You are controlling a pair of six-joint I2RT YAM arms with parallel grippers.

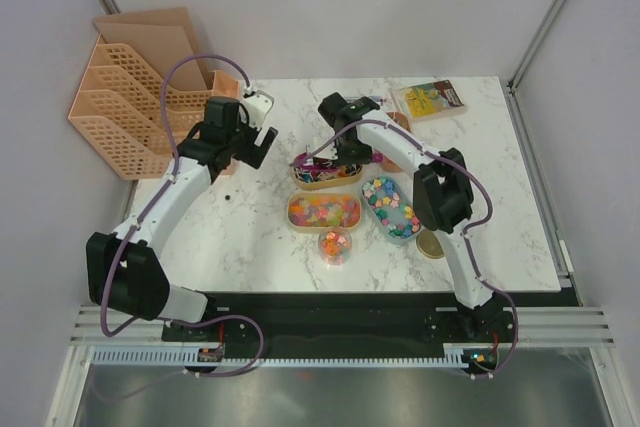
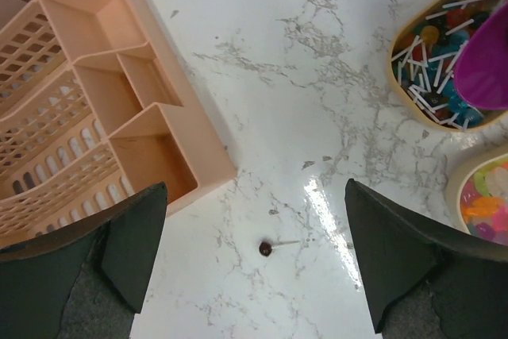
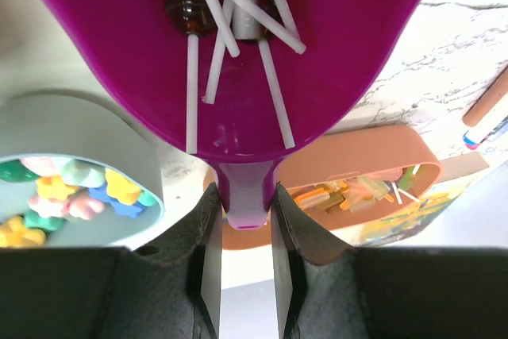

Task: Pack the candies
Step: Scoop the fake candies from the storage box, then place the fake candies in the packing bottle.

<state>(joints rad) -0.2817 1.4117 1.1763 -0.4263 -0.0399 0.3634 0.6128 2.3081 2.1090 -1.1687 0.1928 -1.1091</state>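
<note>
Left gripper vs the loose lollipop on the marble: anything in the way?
Nothing visible. The loose lollipop lies alone on the bare tabletop, in line with the gap of the open left gripper. The peach organizer sits off to one side and the lollipop tray to the other. Neither is between them.

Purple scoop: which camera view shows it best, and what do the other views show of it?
Right wrist view: the purple scoop fills the frame, stick candies inside, handle between the right gripper fingers. Left wrist view catches only its edge; the top view, barely a sliver.
</note>
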